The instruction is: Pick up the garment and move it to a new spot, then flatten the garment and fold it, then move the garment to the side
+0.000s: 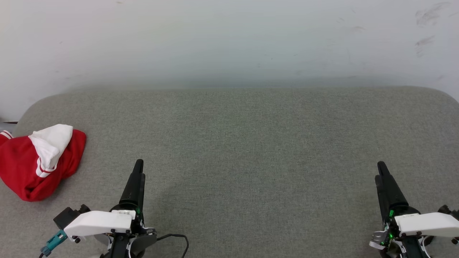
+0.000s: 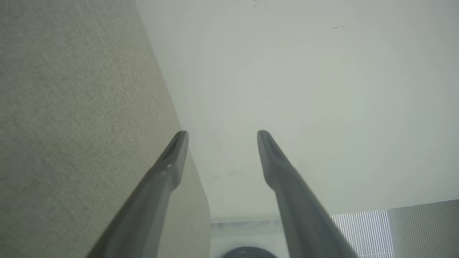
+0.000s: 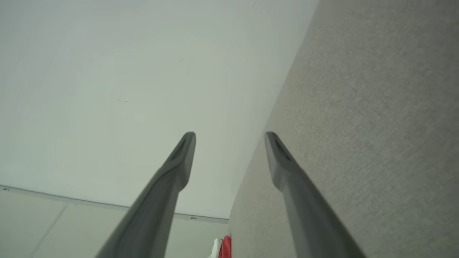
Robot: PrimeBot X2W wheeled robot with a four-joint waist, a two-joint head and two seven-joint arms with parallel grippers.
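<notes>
Surface (image 1: 251,143): grey woven fabric with rounded far corners, running across the head view; it stands against a pale wall (image 1: 229,43) bearing faint scuff marks at the upper right.

Garment (image 1: 36,168): lies at the far left end of the surface, bunched into a loose heap, not flattened or folded. The red body is underneath, and a white sleeve with red-and-white striped trim is draped over the top. Its left side is cut by the picture's edge. Chest lettering cannot be made out.

Garment, right wrist view (image 3: 224,247): a small red-and-white scrap shows at the bottom edge, beside the rim of the surface.

Left gripper (image 1: 138,165): low at the lower left over the surface, fingers pointing away from the robot, to the right of the garment and clear of it. In the left wrist view (image 2: 222,138) the jaws stand wide apart with nothing between them.

Right gripper (image 1: 382,166): low at the lower right over bare surface, well apart from the garment. In the right wrist view (image 3: 230,138) the jaws are spread wide, with nothing held.

Cable (image 1: 179,240): a dark loop hangs in the air just beside the left wrist, attached to the arm.

Contact: neither gripper touches the garment.
</notes>
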